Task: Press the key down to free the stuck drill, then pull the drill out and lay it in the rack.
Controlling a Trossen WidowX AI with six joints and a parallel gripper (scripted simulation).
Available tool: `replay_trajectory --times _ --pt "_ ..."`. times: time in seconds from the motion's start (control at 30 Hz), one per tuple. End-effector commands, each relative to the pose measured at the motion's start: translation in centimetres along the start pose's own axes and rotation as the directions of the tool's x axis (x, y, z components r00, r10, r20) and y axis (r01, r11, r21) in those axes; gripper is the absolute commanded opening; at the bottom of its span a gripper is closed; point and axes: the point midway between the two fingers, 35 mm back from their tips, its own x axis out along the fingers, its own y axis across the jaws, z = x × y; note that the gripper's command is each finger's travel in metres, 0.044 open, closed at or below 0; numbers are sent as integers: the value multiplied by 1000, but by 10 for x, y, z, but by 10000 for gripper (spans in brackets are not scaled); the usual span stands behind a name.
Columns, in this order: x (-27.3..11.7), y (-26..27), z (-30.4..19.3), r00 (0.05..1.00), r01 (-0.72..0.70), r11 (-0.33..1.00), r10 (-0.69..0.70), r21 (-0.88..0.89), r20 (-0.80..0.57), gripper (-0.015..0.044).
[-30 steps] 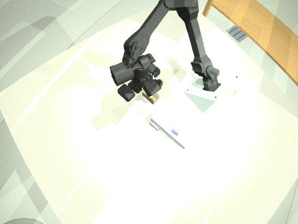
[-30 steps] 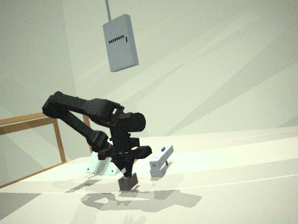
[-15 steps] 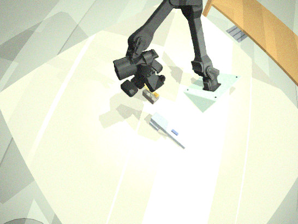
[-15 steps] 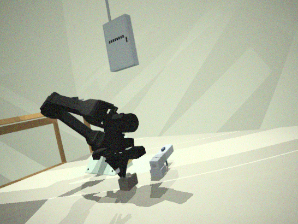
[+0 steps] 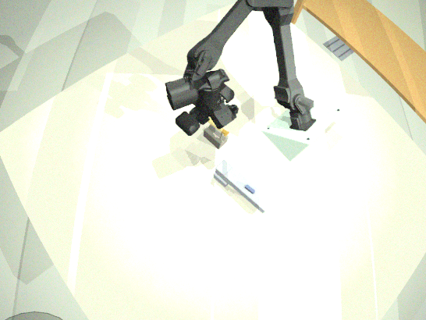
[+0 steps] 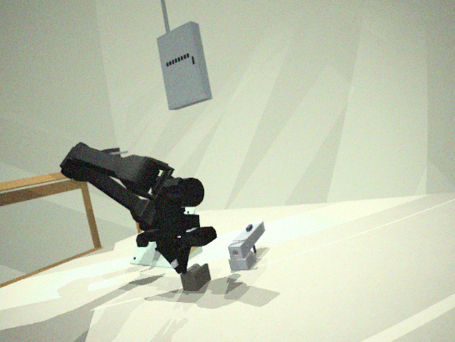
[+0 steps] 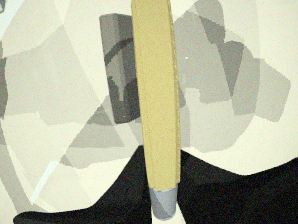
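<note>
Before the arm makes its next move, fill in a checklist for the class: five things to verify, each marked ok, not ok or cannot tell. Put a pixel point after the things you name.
1. Gripper (image 5: 223,122) (image 6: 182,269) (image 7: 152,149) shut on the drill (image 5: 225,133) (image 7: 157,90): ok, around its grey end.
2. Drill free of the grey housing (image 5: 221,179) (image 6: 241,251): ok, the two are apart.
3. Rack (image 5: 214,136) (image 6: 196,279) (image 7: 116,65) standing on the table with its groove facing up: ok.
4. Drill lined up over the middle of the groove: not ok, the wrist view shows it off to one side.
5. Blue key (image 5: 250,189) (image 6: 249,228) pressed down: cannot tell, too small to judge.
</note>
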Motion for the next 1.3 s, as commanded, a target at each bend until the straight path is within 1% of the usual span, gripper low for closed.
replay_trajectory --times 0.0,1.27 --pt "7 1 1 1000 0 1000 0 -6 6 0" --pt "47 2 1 1000 0 1000 1 -6 3 0"
